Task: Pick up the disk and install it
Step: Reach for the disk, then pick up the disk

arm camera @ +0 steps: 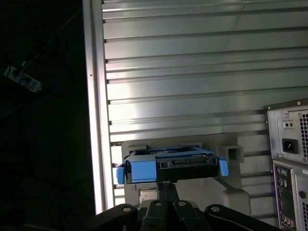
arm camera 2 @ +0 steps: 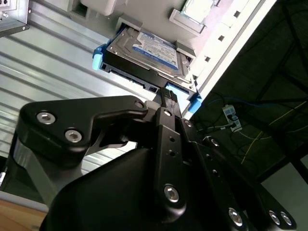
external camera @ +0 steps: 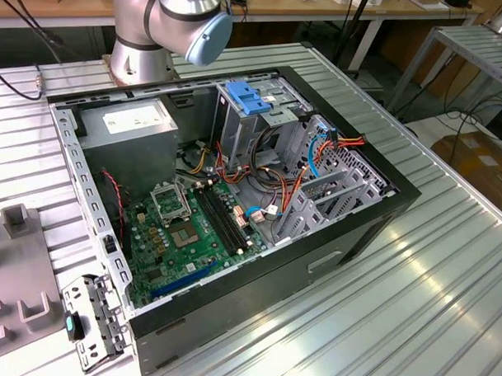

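Disk [arm camera 2: 144,50] rests in the grey holder [arm camera 2: 185,20] on the ribbed bench [arm camera 2: 48,62], with the white-and-blue label showing in the second wrist view. In both wrist views, the blue carrier end faces the gripper [arm camera 2: 168,95], which sits right at the holder's open side. The gripper is closed on nothing. The computer case [arm camera: 288,159] stands on the bench near the holder.

The disk [arm camera 2: 144,50] stands on edge, white-and-blue label to the side, blue carrier ends showing, seated in a grey holder [arm camera: 233,190] at the tabletop's [arm camera: 192,72] edge.
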Controlling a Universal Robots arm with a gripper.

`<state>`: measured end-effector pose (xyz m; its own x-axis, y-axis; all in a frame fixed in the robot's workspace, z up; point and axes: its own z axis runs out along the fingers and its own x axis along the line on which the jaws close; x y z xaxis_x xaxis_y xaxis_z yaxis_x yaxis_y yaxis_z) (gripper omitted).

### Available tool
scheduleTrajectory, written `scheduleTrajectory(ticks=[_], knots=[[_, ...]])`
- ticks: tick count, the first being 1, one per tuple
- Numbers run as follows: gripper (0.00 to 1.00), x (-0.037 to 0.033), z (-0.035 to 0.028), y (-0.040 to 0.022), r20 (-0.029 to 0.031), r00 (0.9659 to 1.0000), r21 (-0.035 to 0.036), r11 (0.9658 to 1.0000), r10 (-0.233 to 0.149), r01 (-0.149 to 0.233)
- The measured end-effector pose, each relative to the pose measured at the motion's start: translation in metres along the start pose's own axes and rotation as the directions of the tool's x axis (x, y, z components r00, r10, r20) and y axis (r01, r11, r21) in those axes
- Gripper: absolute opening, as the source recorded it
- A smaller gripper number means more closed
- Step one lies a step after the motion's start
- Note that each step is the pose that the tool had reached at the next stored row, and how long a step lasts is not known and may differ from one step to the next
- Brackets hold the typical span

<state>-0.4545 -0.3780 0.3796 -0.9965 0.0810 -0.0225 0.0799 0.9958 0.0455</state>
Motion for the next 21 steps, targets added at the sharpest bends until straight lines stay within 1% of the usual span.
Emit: scheduleTrajectory(ticks=[5, 21], knots=[[0.11, 0.0062, 0.0004, -0.0002, -0.0003, 1.0, 0.0, 1.0, 0.0, 0.0], [0.11, 0.0104, 0.0003, -0.0005, -0.0003, 1.0, 0.0, 1.0, 0.001, -0.001]])
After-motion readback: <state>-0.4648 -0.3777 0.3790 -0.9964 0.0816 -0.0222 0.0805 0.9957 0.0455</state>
